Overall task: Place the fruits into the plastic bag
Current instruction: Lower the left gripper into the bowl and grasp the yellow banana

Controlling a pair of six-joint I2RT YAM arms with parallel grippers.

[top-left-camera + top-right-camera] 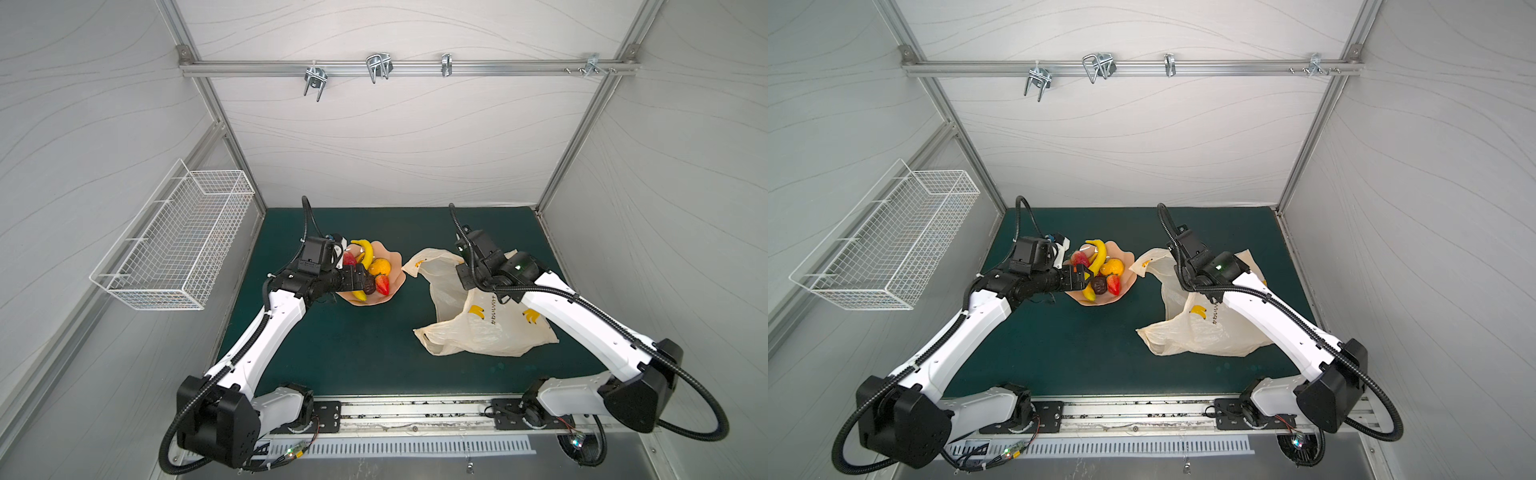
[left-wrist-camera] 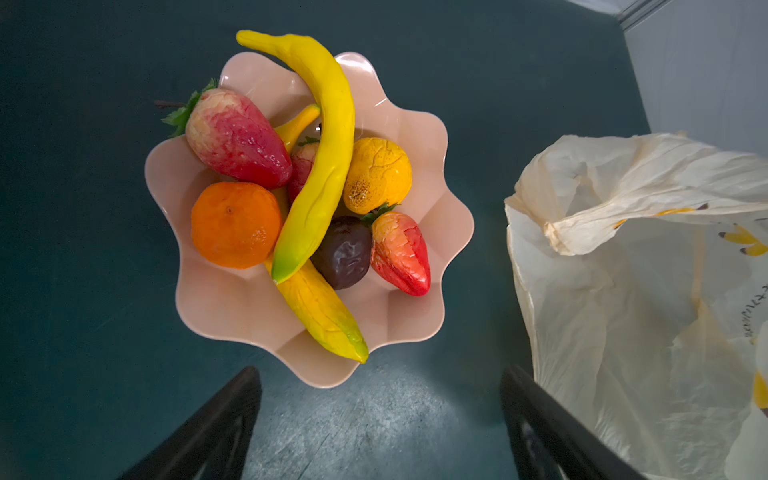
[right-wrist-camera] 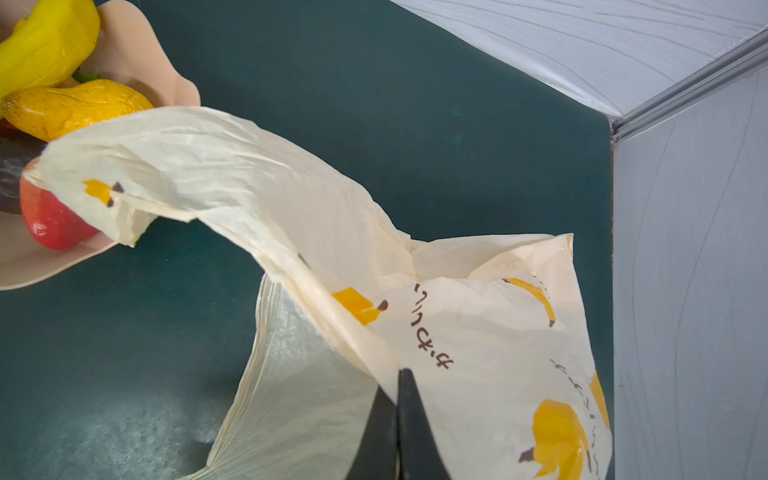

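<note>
now, container one?
– pink wavy-edged bowl (image 2: 232,307) on the green mat (image 2: 83,249). contents: long banana (image 2: 328,145) lying across a lower banana (image 2: 324,311); large strawberry (image 2: 237,137); small strawberry (image 2: 401,253); orange (image 2: 235,224); pear shape (image 2: 378,174); dark brown-purple fruit (image 2: 343,251). all of these lie inside the bowl.

container two?
– plastic bag (image 1: 469,336), cream, thin, just beside the bowl on the right arm's side, mouth toward the bowl, one handle (image 3: 124,174) drooping by the bowl's rim.

arms?
– left gripper (image 2: 380,376) hovers above the bowl's edge on the left arm's side, jaws spread wide, holding nothing. right gripper (image 3: 401,374) is pinched tight on the bag's upper edge, holding that edge raised off the mat.

writing?
– yellow banana prints (image 3: 557,440) and dark japanese characters (image 3: 432,332) on the bag. creased, so i cannot read them.
</note>
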